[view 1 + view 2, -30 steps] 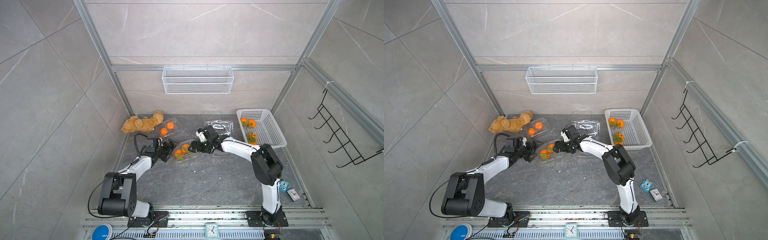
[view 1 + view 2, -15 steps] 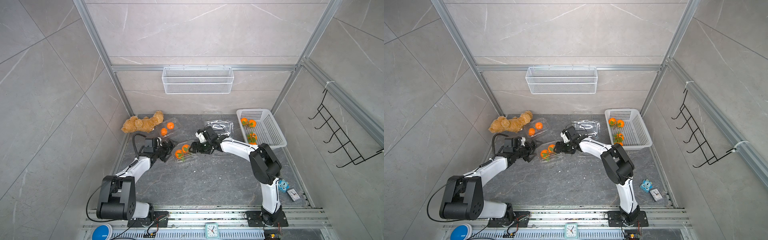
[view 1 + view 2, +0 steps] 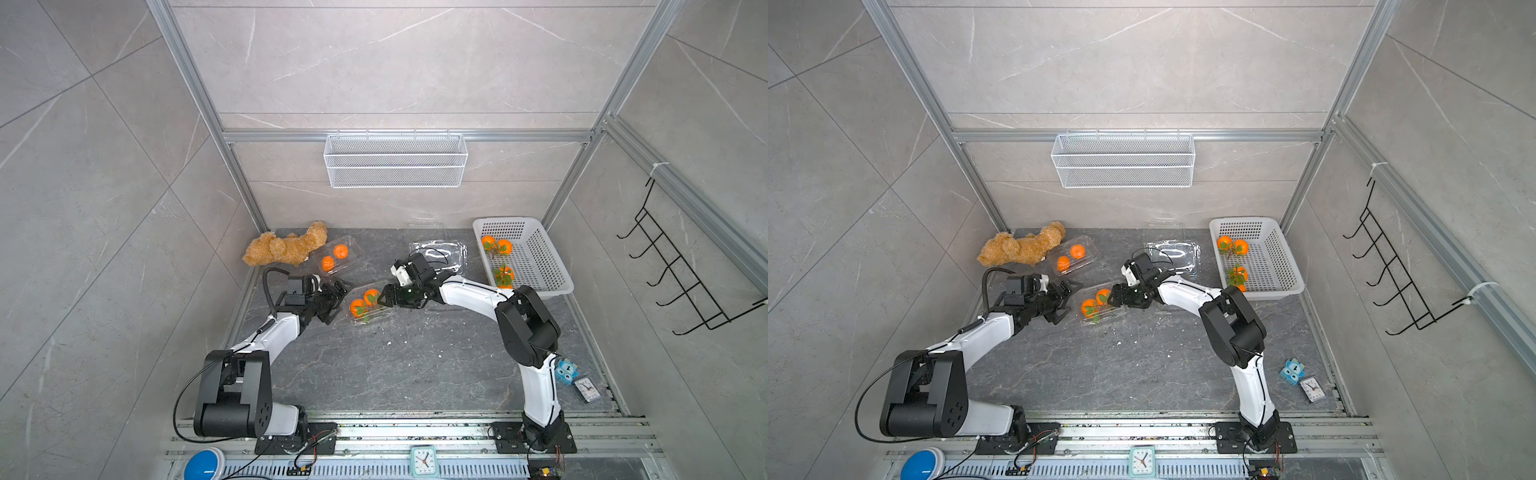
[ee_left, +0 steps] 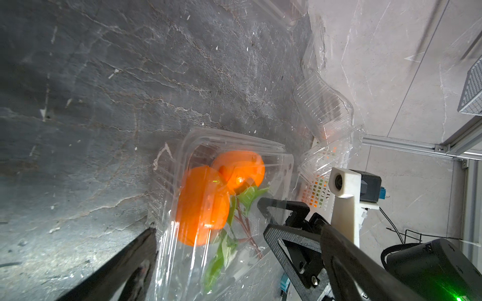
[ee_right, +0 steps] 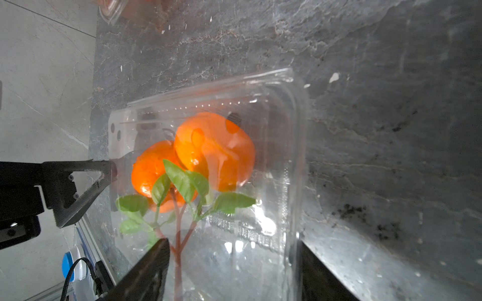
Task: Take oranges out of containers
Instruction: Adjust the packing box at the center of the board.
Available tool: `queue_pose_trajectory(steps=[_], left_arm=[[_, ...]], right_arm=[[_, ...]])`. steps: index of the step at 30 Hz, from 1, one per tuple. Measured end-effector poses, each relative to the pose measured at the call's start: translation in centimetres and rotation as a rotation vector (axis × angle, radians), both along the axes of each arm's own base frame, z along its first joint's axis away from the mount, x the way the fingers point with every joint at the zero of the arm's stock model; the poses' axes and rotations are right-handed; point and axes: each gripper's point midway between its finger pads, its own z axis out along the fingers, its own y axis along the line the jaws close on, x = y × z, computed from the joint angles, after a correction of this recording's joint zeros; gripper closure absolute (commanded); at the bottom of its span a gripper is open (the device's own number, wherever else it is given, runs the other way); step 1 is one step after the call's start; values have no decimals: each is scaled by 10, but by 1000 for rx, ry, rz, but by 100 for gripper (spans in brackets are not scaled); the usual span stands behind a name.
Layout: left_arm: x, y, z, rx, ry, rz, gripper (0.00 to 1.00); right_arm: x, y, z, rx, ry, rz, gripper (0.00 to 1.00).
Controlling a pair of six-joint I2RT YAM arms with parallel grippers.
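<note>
A clear container [image 3: 371, 308] [image 3: 1100, 309] lies mid-table holding two leafy oranges [image 3: 365, 302] [image 4: 200, 206] [image 5: 214, 151]. My left gripper [image 3: 338, 302] [image 3: 1069, 302] [image 4: 238, 229] stands wide open at the container's left end, one finger [image 5: 78, 179] touching its wall. My right gripper [image 3: 384, 294] [image 3: 1115, 296] [image 5: 232, 242] straddles the right end, jaws apart, one finger against the side wall. Another container [image 3: 336, 257] with two oranges sits beside the teddy bear [image 3: 286, 247]. Two empty containers [image 3: 438, 253] lie behind the right arm.
A white perforated basket [image 3: 536, 257] at the right back holds several leafy oranges [image 3: 496, 246]. A wire basket [image 3: 395, 160] hangs on the back wall, a black hook rack [image 3: 681, 282] on the right wall. A blue toy [image 3: 565, 371] and small clock [image 3: 586, 390] lie front right.
My right gripper's jaws have narrowed around the right end of the middle container. The left arm and the container have barely moved.
</note>
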Motion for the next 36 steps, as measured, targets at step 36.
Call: queue_pose_trajectory(steps=[36], left_arm=[[11, -9, -2, -84, -68, -34, 1]], right_arm=[[3, 1, -1, 30, 21, -19, 32]])
